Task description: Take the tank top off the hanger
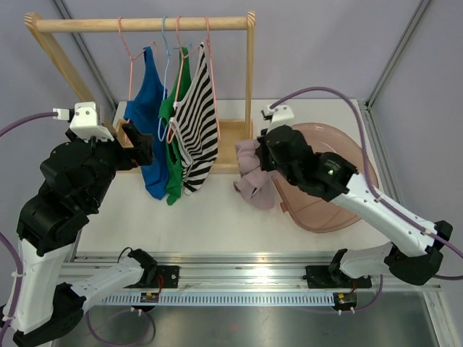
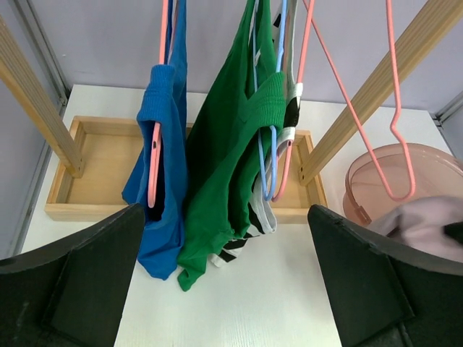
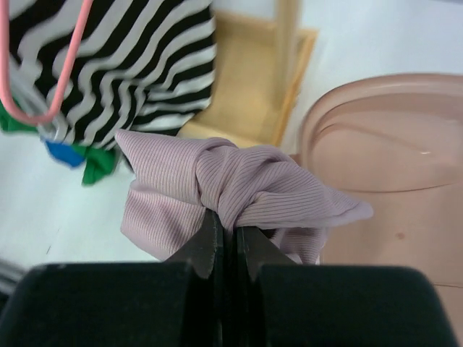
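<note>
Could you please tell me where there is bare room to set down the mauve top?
Free: the white table between the hanging blue, green and striped tank tops and the near metal rail, and inside the translucent pink plastic basin. Crowded: under the wooden rack, around those tops.

ribbed cloth tank top (image 3: 246, 188), glossy plastic basin (image 3: 391, 144)

White desk (image 1: 217, 224), flat, bordered along the near edge by a metal rail (image 1: 239, 275). Directly on it: shallow wooden tray (image 2: 94, 155) forming the rack base, placed far left of centre; translucent pink basin (image 1: 311, 217) at the right, near the tray's right end. Mauve tank top (image 1: 249, 181) at the basin's left rim; contact with the desk not determinable.
</note>
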